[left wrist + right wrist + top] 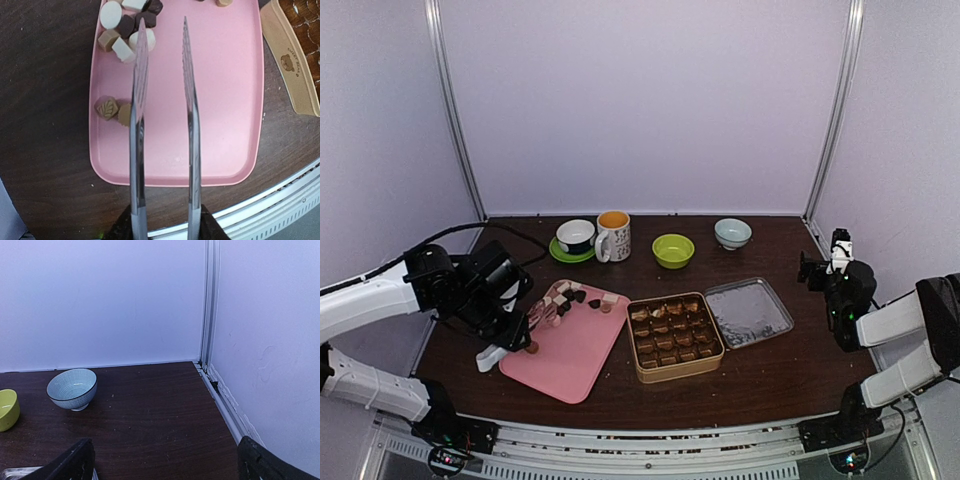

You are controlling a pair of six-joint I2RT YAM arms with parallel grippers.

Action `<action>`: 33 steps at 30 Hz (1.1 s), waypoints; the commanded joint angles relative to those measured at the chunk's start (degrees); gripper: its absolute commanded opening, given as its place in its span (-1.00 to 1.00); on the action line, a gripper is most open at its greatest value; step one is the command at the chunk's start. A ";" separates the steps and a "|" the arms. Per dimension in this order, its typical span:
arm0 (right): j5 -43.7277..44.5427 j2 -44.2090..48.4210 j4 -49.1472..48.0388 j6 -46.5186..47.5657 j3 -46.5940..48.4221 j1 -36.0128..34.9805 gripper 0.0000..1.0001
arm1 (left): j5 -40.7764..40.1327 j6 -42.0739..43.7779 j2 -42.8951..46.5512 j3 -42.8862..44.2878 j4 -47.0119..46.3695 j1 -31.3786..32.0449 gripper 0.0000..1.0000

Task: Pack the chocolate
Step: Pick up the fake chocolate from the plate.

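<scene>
Hovering over a pink tray on a dark table, the left gripper is clamped on the handle end of metal tongs, whose two blades are held parted and empty. The chocolate is heaped at the tray's far left corner, in dark, tan and cream-white pieces. Two strays are set apart nearer the arm: a brown leaf-stamped piece just left of the left blade and a tan piece partly hidden under it. An open gold tin is seen just right of the tray, its lid beside it. The right gripper is parked well apart at the table's right side, fingers spread, nothing between them.

A pick is judged to be the step in hand. It would be done best if the blades were shifted left until one piece alone is straddled, lowered to the tray, then closed gently, so that the piece is not squirted out nor its neighbour dragged along.
</scene>
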State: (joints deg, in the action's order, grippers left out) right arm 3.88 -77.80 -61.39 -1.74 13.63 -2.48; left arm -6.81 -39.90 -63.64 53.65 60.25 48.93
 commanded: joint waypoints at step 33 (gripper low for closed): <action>-0.03 -0.10 -1.30 -0.12 0.58 0.34 1.00 | 0.46 -2.73 -0.20 -5.37 5.41 -2.49 -0.01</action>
State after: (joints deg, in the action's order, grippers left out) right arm 3.88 -77.80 -61.39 -1.74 13.63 -2.48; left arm -5.37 -43.11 -63.18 48.75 66.15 46.94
